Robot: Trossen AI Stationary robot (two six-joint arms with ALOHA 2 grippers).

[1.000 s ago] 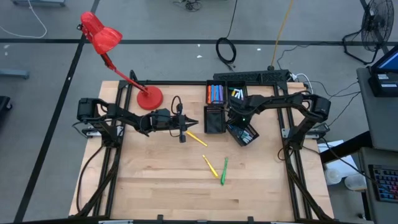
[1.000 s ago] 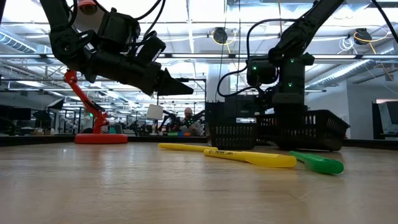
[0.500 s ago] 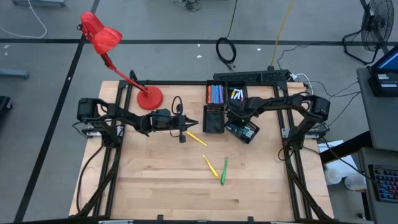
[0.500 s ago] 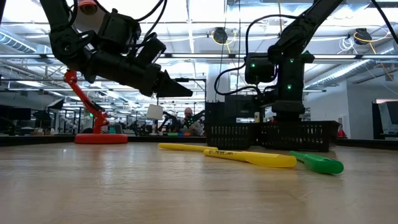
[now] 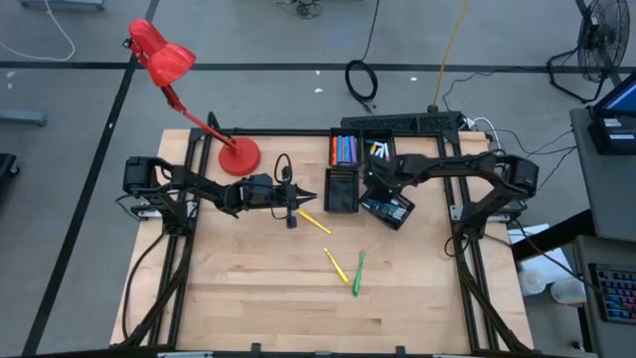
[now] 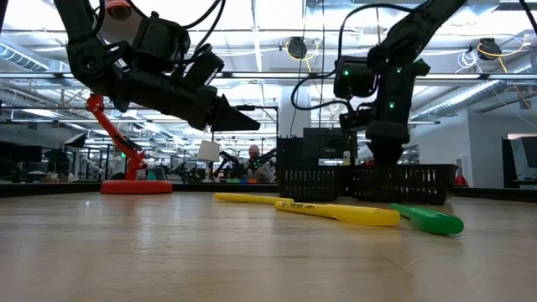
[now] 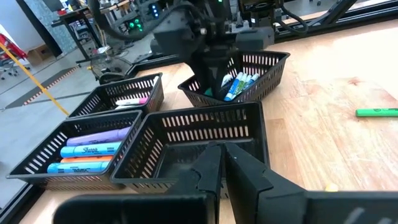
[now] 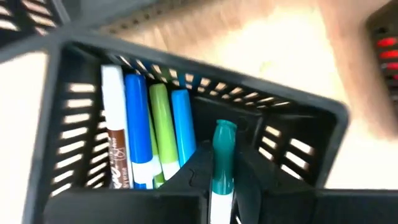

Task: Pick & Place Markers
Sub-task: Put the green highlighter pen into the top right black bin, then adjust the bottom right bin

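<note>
My right gripper [image 8: 222, 180], clamped on a teal marker [image 8: 221, 163], has lifted slightly over the skewed basket [image 5: 390, 210] right of center; left gripper [image 5: 304, 198] stays closed, unmoved.

From above, the left gripper [image 5: 310, 197] hangs over the wooden worktop [image 5: 248, 288] just beside a black basket [image 5: 343, 191], with a yellow marker [image 5: 314, 222] lying just past its tip. The right gripper [image 5: 376, 185] sits over a tilted basket [image 5: 388, 210]. Another yellow marker [image 5: 336, 264] and a green marker [image 5: 358, 272] lie near each other mid-worktop, and a red lamp [image 5: 189, 89] stands at the far left corner.
</note>
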